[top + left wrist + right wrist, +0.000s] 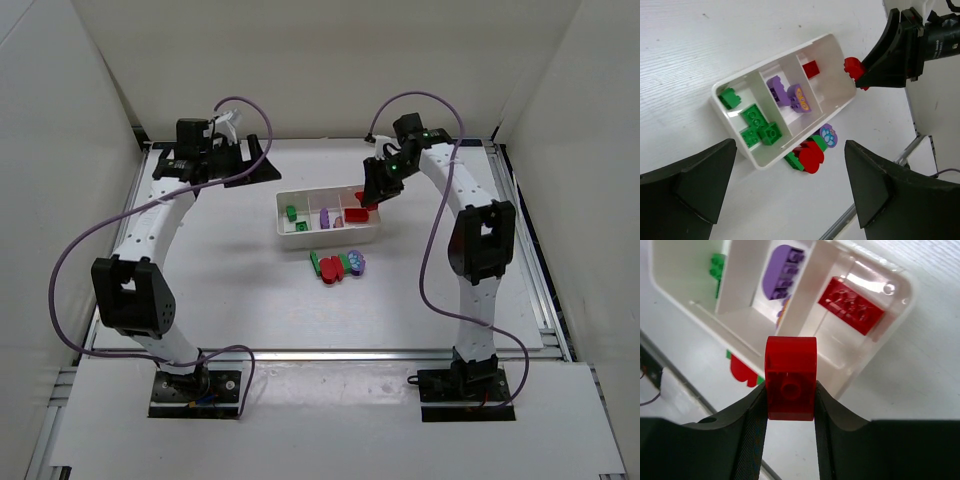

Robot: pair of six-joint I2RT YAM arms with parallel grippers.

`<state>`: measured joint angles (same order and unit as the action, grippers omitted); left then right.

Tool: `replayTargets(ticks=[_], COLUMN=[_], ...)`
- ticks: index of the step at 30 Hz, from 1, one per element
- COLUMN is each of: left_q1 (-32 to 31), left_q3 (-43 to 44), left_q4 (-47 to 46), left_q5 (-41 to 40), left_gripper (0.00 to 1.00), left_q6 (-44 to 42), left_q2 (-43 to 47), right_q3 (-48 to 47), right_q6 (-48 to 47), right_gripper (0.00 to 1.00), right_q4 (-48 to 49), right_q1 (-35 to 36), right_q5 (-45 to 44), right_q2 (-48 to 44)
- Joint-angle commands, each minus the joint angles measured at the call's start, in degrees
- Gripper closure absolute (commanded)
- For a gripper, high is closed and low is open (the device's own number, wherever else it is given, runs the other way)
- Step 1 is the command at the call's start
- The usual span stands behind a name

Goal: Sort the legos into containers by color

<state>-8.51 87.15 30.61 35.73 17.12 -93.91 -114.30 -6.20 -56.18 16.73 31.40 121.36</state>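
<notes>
Red brick (790, 377) near tray (904, 284) red-compartment rim

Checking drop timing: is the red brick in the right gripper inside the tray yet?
Out. The right gripper clamps the red brick at the right end of the tray.

Table (230, 290) with tray (330, 239), brick stack (338, 265)

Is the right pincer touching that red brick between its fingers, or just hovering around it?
Touching. In the right wrist view, the right pincer has both fingers pressed against the sides of the red brick, no gap.
</notes>
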Motion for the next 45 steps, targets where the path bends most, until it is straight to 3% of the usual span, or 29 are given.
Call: replayTargets(ticks=[1, 4, 12, 17, 20, 24, 26, 27, 31, 32, 37, 45], left_q1=[1.4, 1.2, -0.1, -2.4, -4.8, -9.0, -10.9, -11.8, -15.8, -16.2, -16.9, -17.6], left_q3=[0.6, 1.1, -2.7, -3.6, -3.7, -4.2, -4.8, -5.3, -10.5, -11.4, -13.3, -5.9], left_q4=[2.9, 4.0, 4.5, 8.6, 14.8, 24.6, 26.8, 27.2, 25.0, 24.7, 22.2, 25.9], left_q5=[2.0, 4.8, 12.3, 18.1, 21.0, 21.0, 19.0, 18.1, 14.6, 14.5, 14.5, 11.5], left_gripper=[0.00, 0.01, 0.00, 0.02, 0.18, 0.50, 0.57, 0.56, 0.26, 0.24, 0.21, 0.16], left_q6=[-2.6, -5.4, -9.9, -16.7, -25.6, -36.6, -42.1, -43.7, -51.5, -53.4, -71.3, -92.2], left_q2=[2.9, 3.0, 4.4, 4.4, 4.1, 2.8, 2.4, 2.5, 4.5, 5.0, 3.7, -5.4], right_q3=[-3.9, -4.5, -5.1, -5.1, -4.5, 0.8, 6.5, 8.4, 14.2, 14.8, 16.6, 20.7], right_q6=[-1.1, -1.2, -2.6, -3.5, -4.4, -8.4, -10.5, -12.8, -15.3, -15.3, -15.1, -14.7], right_gripper=[0.81, 0.65, 0.38, 0.35, 0.36, 0.37, 0.37, 0.36, 0.35, 0.35, 0.36, 0.36], right_q4=[-0.7, -0.3, 0.2, 0.5, 0.4, 1.8, 3.4, 3.9, 3.7, 2.8, 1.1, 1.6], right_q1=[-0.3, -0.1, 0.8, 1.3, 1.3, 0.9, 0.5, 0.4, -1.7, -2.4, -7.0, -9.4], right_q5=[-4.9, -6.2, -4.4, -2.2, -0.1, 3.8, 6.2, 6.6, 8.0, 8.2, 9.5, 9.4], right_q2=[1.2, 2.5, 3.6, 2.3, -0.1, -6.4, -11.0, -12.5, -18.3, -18.5, -20.6, -24.9])
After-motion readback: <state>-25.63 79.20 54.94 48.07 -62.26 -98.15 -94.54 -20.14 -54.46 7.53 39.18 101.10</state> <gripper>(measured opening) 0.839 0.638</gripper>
